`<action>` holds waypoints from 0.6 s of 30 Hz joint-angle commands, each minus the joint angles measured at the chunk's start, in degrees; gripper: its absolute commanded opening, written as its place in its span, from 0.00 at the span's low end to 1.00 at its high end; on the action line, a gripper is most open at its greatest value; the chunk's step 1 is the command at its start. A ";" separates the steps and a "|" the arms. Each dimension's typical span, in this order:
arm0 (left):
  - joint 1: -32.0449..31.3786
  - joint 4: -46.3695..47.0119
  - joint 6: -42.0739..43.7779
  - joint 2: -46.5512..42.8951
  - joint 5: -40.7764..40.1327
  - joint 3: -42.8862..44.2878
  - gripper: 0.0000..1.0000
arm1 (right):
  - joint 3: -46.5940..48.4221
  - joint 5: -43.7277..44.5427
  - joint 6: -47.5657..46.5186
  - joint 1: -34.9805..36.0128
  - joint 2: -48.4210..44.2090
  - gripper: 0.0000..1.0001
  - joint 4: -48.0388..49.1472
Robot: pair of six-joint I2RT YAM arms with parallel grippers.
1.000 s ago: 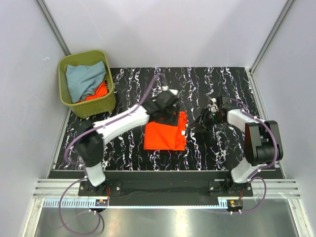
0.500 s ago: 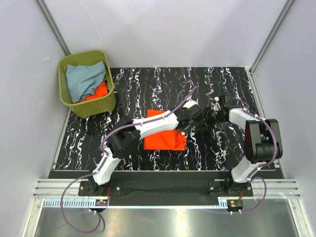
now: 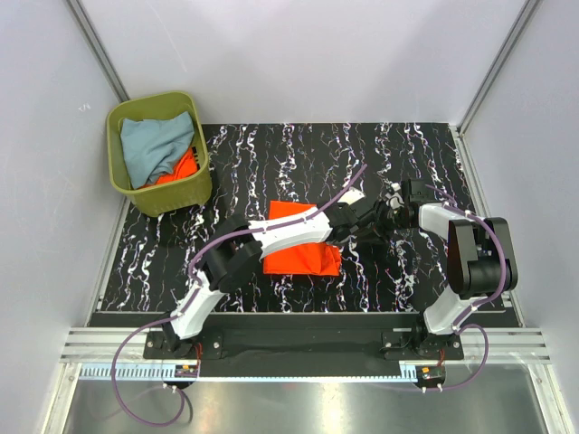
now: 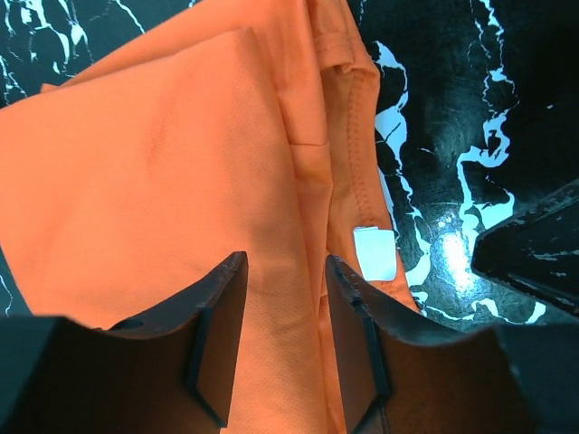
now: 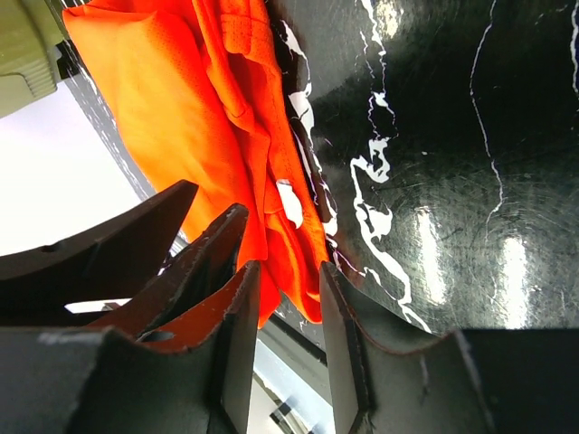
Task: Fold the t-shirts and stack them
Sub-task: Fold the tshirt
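Left gripper (image 4: 285,348): fingers are set partly apart with a clear gap. Orange cloth is seen through the gap; no pinch is made out. Right gripper (image 5: 282,336): a narrow gap is kept, and the shirt's hem edge reaches in between the tips; contact cannot be told.

Both are brought to the right edge of the folded orange t-shirt (image 3: 303,258), beside its collar (image 4: 348,136) and white neck label (image 4: 374,250). The shirt is laid flat mid-table on the black marbled table (image 3: 407,154).

Two more are left crumpled in the olive-green bin (image 3: 116,158): a grey-blue t-shirt (image 3: 149,145) and another orange shirt (image 3: 181,167).

The cloth is judged light, limp and thin, so it is likely to sag and unfold if lifted by one layer. All layers should be pinched together at the fold edge, near the thicker collar seam.
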 commanded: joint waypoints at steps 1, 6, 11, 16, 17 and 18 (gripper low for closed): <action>-0.24 0.39 0.76 1.64 -2.26 2.71 0.44 | -0.41 -2.43 0.72 -0.33 0.01 0.40 2.55; -0.24 0.39 1.81 2.61 -4.02 2.89 0.42 | -0.23 -2.78 0.89 -0.33 0.01 0.39 2.90; -0.33 0.39 2.52 3.76 -5.07 2.89 0.30 | -0.85 -3.22 1.24 -0.33 0.45 0.39 3.52; -0.33 0.47 3.31 2.44 -6.12 2.89 0.11 | -1.11 -4.45 2.03 -0.24 1.59 0.35 4.66; -0.33 0.56 3.31 2.00 -6.13 2.89 0.08 | -1.11 -5.06 2.29 -0.24 1.94 0.33 5.18; -0.33 0.56 3.31 1.48 -6.13 2.89 0.05 | -1.11 -6.37 2.82 -0.15 2.47 0.33 6.50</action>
